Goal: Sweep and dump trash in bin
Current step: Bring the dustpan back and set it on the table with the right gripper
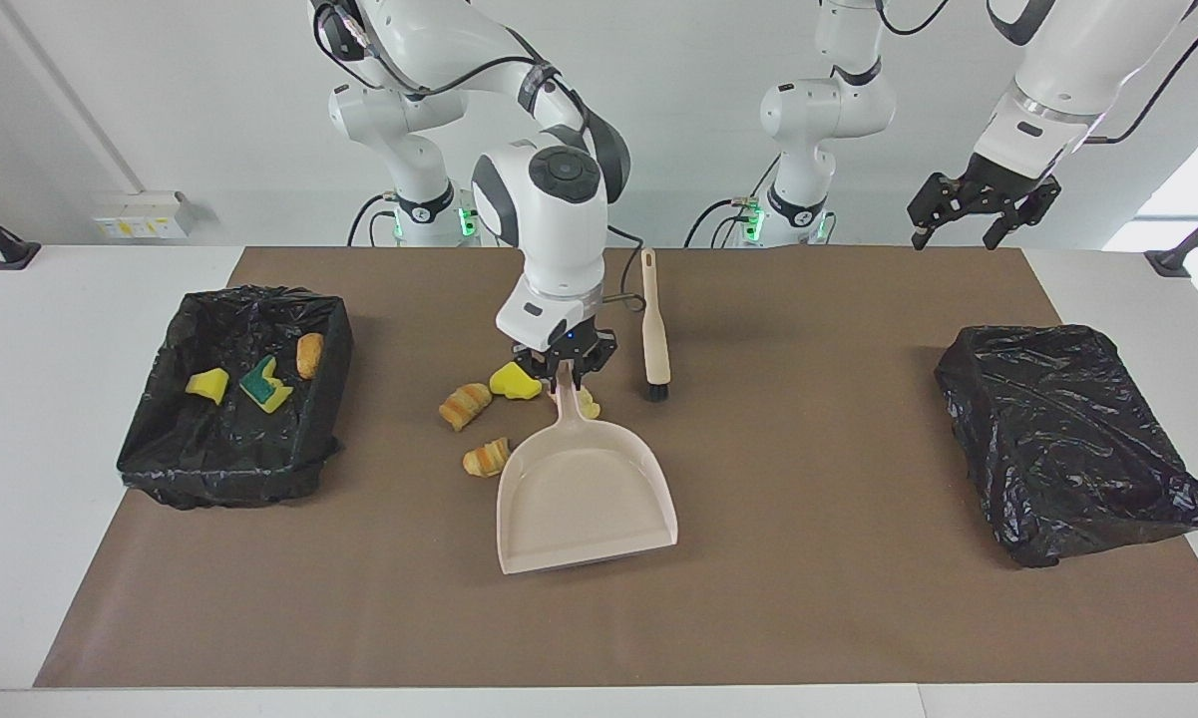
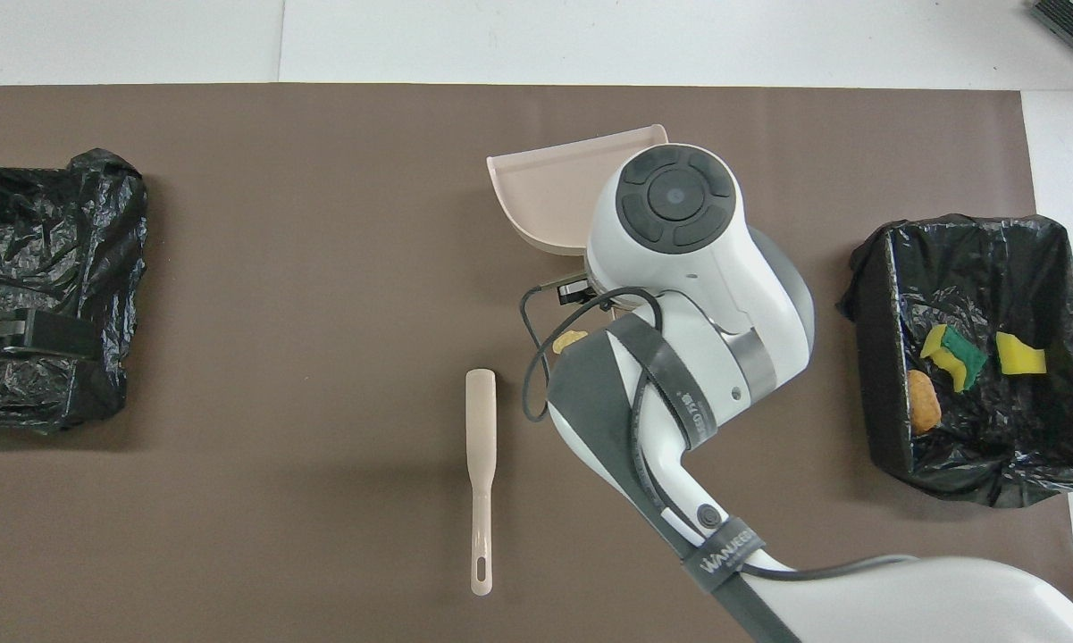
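Four scraps lie on the bench mat near the dustpan's handle; three more sit in the open bin toward the right arm's end. Right gripper has its jaws clamped on that handle, the pan low over the mat. Left gripper waits raised, jaws wide. Brush lies beside the scraps.

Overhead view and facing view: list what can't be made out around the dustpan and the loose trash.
- Overhead view: the right arm covers the dustpan handle, the right gripper and most loose scraps; one yellow scrap peeks out.
- Facing view: the right gripper, shut on the handle, partly hides the pale scrap.
- Facing view: whether the dustpan rests on the mat.
- Overhead view: the left gripper is only partly in frame.
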`<state>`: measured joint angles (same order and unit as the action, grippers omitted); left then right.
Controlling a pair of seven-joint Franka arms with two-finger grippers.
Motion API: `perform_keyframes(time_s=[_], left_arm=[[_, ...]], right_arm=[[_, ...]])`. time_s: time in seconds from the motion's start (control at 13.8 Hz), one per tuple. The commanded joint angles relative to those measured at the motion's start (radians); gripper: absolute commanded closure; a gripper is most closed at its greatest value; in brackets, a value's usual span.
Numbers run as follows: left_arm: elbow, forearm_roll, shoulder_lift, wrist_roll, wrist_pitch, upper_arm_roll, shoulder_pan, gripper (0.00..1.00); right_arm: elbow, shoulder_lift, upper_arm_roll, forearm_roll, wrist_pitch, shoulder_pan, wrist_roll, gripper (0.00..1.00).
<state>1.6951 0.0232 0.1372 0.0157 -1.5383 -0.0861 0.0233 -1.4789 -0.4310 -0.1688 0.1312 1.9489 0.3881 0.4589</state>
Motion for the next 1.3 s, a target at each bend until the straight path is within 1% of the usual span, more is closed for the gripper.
perform_keyframes(time_s=[0.0,0.22,0.29,0.36,0.43,0.51,0.72,0.87,0.94,1.08,1.23], left_arm=[[-0.009,-0.017,0.007,0.006,0.013,-0.008,0.009,0.00],[-0.009,-0.017,0.007,0.006,0.013,-0.008,0.009,0.00],[-0.009,-0.017,0.007,0.006,0.013,-0.008,0.009,0.00],[-0.009,-0.017,0.007,0.006,0.013,-0.008,0.009,0.00],[-0.009,-0.017,0.007,0.006,0.013,-0.008,0.009,0.00],[-0.008,-0.017,0.007,0.006,0.013,-0.008,0.009,0.00],[-0.009,-0.017,0.007,0.006,0.013,-0.008,0.009,0.00],[-0.009,-0.017,0.007,0.006,0.013,-0.008,0.009,0.00],[-0.009,-0.017,0.007,0.006,0.013,-0.008,0.009,0.00],[-0.009,-0.017,0.007,0.006,0.013,-0.008,0.009,0.00],[-0.009,-0.017,0.007,0.006,0.013,-0.008,0.009,0.00]], right_arm=[[0.078,-0.115,0.009,-0.004,0.085,0.060,0.133,1.00],[0.187,-0.222,0.012,0.013,0.094,0.100,0.240,1.00],[0.204,-0.245,0.015,0.033,0.096,0.110,0.269,1.00],[0.204,-0.250,0.014,0.050,0.102,0.114,0.277,1.00],[0.203,-0.249,0.014,0.051,0.099,0.114,0.279,0.54],[0.204,-0.247,0.018,0.054,0.088,0.117,0.280,0.01],[0.193,-0.189,0.008,0.038,0.068,0.117,0.285,0.00],[0.158,-0.123,0.006,0.033,0.038,0.117,0.287,0.00],[0.126,-0.083,0.000,0.031,0.024,0.117,0.287,0.00],[0.022,0.004,-0.012,-0.052,0.022,0.120,0.291,0.00],[-0.087,0.072,-0.012,-0.070,0.034,0.164,0.334,0.00]])
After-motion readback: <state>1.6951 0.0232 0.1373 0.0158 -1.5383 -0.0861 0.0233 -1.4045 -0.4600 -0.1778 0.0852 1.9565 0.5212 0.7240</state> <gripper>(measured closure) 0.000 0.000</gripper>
